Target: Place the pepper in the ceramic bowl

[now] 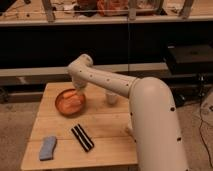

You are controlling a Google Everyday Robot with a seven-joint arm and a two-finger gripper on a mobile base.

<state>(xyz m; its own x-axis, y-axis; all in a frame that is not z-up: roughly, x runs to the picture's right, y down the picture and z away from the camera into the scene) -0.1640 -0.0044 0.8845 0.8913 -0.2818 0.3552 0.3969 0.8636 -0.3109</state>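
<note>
one pale orange pepper (73,96) lies in the glossy ceramic bowl (62,106) under the end effector (77,91).

Light wooden table (107,130) on speckled floor (12,130), dark shelving (60,42) behind (cluttered top).

I can read no text, label or number anywhere. The gripper (76,93) sits over the ceramic bowl (70,101), at ten o'clock on the table (107,132); shelf clutter at twelve o'clock might carry print.
</note>
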